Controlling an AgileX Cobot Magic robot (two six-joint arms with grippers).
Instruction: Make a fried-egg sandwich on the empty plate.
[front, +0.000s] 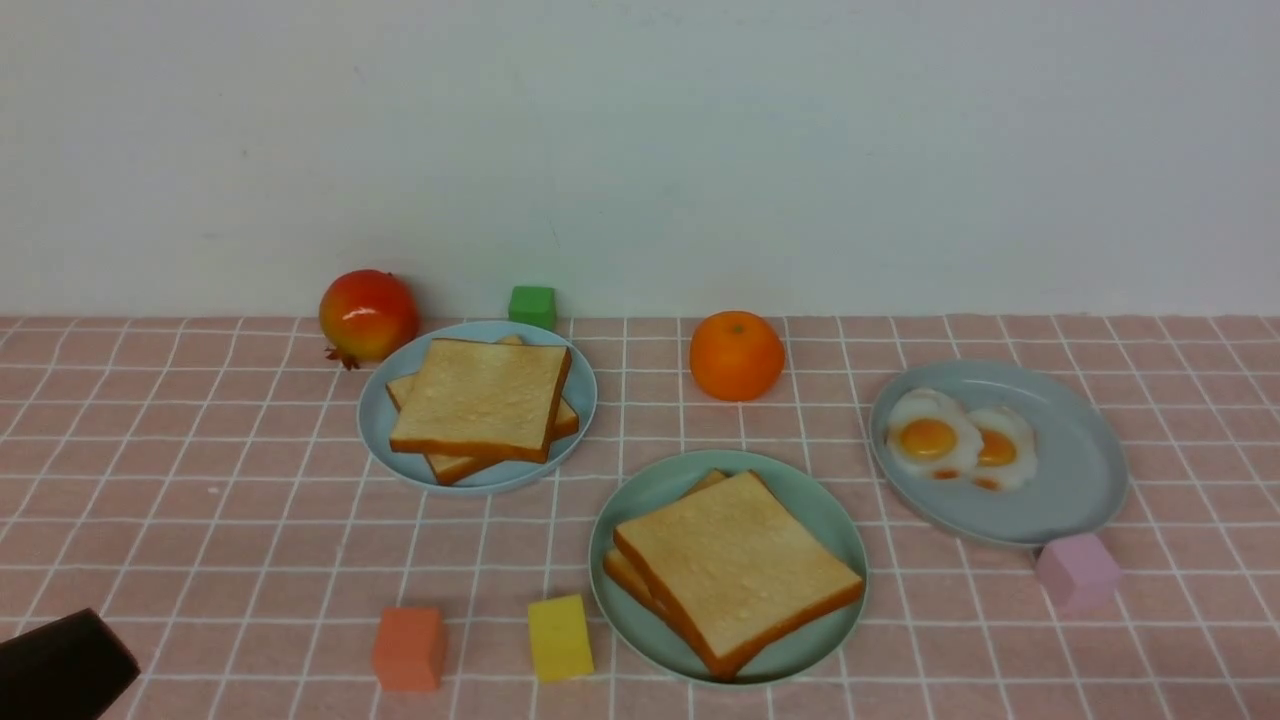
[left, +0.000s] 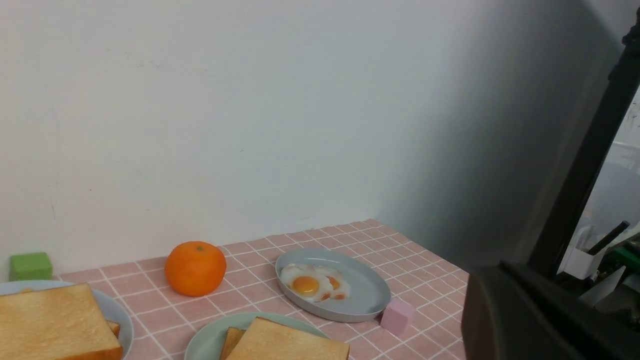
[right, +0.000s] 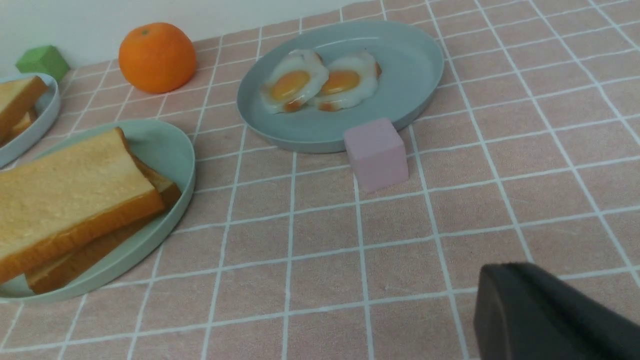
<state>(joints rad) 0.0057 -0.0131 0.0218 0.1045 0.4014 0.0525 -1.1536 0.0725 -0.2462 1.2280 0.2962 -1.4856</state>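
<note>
- Front view: two toast slices (front: 735, 568) are lying stacked on the mint-green plate (front: 838, 535), near the table's front edge. I cannot see an egg between them. Two fried eggs (front: 960, 438) are sitting on the grey-blue oval dish (front: 1080, 470) to the right. More toast (front: 482, 402) is resting on the small blue plate (front: 580, 400) at the left. My left gripper (front: 60, 665) is showing only as a dark corner low on the left.
- Left wrist view: the orange (left: 195, 268) is standing between the plates, apart from each. My left jaws are clenched on nothing.
- Right wrist view: the pink cube (right: 376, 152) is sitting just beside the oval dish. My right gripper (right: 550, 315) is hanging over bare cloth, jaws clenched, holding nothing.
- Handling, my guess: the toast is looking light, thick and spongy, so I am favouring a pinch across a crust edge. The egg is looking thin, floppy and slick; I am judging its white rim the best hold.
</note>
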